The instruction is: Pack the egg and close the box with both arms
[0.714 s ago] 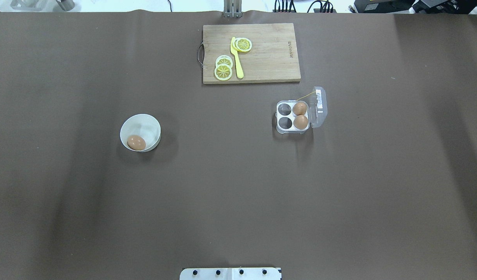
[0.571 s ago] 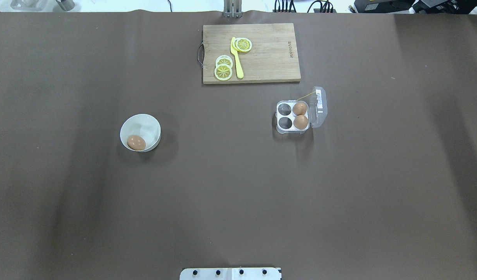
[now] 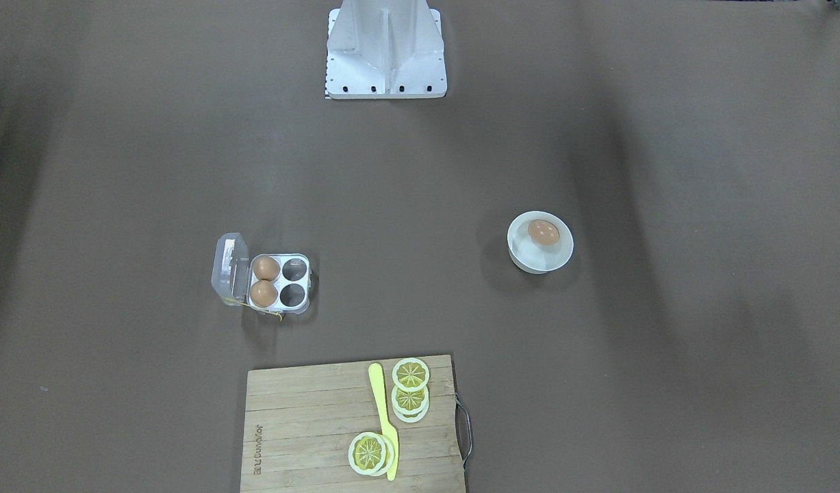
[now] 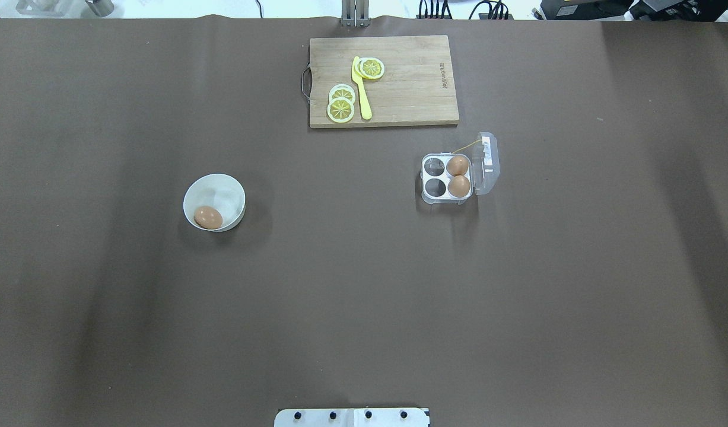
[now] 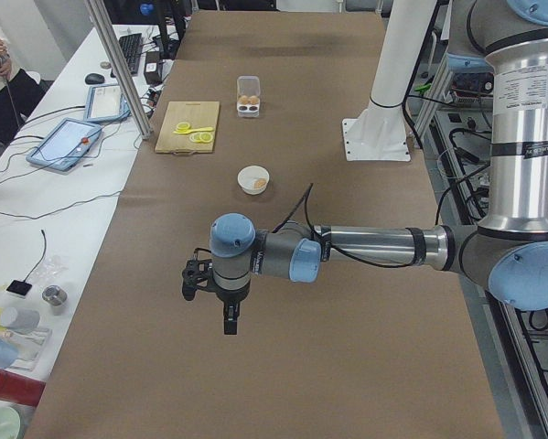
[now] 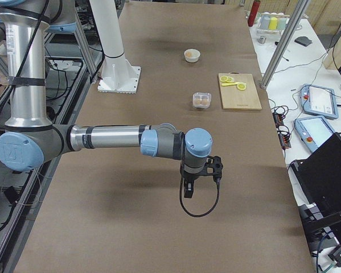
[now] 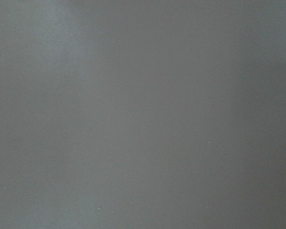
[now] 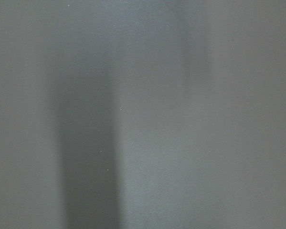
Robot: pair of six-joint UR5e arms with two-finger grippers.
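Note:
One orange-brown egg [image 4: 208, 217] lies in a round white bowl [image 4: 216, 176] on the left of the table; it also shows in the front view [image 3: 543, 232]. The clear box [image 4: 435, 187] stands right of centre with its lid [image 4: 487, 161] open to the right. Two eggs [image 4: 458, 175] fill its right cells and the two left cells are empty. My left gripper [image 5: 230, 327] hangs over bare table, far from the bowl. My right gripper [image 6: 188, 193] hangs over bare table, far from the box. Both show only in side views, so I cannot tell whether they are open.
A wooden cutting board [image 4: 411, 83] with lemon slices [image 4: 341, 105] and a yellow knife [image 4: 361, 89] lies at the table's far edge, just behind the box. The white stand base [image 4: 352, 417] sits at the near edge. Both wrist views show only brown table cover.

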